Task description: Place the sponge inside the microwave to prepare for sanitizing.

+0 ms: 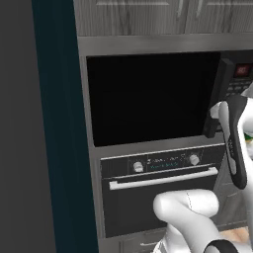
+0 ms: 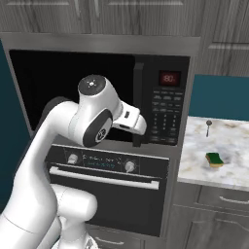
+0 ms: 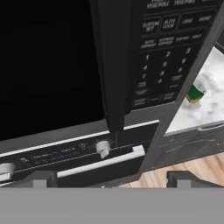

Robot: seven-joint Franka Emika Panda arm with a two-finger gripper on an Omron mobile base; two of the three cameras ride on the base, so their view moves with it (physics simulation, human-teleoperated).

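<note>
The microwave is built into a steel frame, and its dark-windowed door looks closed. Its vertical door handle stands left of the keypad. The sponge, green with a yellow underside, lies on the marble counter to the right of the microwave; it is also seen as sponge in the hand view. My gripper is open with nothing between its fingertips. It faces the lower end of the handle, close in front of it. The white hand is level with the door's lower right.
Below the microwave sits a black oven with two knobs and a silver bar handle. A small dark-headed utensil stands on the counter behind the sponge. Grey cabinets run above and below; a teal wall panel borders the left.
</note>
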